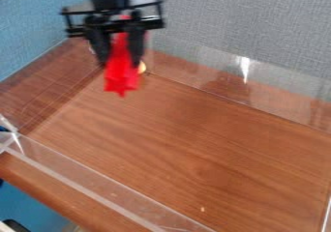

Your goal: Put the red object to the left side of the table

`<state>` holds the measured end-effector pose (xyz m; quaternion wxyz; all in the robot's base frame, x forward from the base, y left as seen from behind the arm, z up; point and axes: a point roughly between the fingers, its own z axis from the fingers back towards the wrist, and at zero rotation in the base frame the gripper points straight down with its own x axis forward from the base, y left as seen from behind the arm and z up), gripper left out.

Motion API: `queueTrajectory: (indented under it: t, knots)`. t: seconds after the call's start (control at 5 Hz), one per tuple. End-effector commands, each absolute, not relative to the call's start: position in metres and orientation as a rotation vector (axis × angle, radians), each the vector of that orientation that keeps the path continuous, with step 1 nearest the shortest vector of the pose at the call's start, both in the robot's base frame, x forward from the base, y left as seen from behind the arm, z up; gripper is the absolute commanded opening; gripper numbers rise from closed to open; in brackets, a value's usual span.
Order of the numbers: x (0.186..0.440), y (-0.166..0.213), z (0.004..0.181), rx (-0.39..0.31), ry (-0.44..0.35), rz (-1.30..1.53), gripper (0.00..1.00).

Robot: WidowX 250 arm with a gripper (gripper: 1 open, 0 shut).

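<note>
Robot arm, camera view. The arm is black throughout, a slim column that enters at the top edge of the frame. At its lower end sits the gripper [119, 44], a black assembly with a thin horizontal crossbar and short dark fingers beneath. Details are motion-blurred.

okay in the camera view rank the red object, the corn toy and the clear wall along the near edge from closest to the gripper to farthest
1. red object, held in the gripper, hanging below it, upper left.
2. corn toy, mostly hidden just behind the red object.
3. near clear wall, along the bottom edge of the table.
</note>
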<state>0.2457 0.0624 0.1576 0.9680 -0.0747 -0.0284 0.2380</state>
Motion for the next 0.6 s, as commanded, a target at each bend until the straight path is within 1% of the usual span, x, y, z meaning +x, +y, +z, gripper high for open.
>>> queueTrajectory:
  t: [0.0, 0.4]
  knots:
    - [0.254, 0.090, 0.154, -0.126, -0.089, 0.527, 0.00]
    - [0.270, 0.138, 0.128, -0.077, -0.075, 0.624, 0.00]
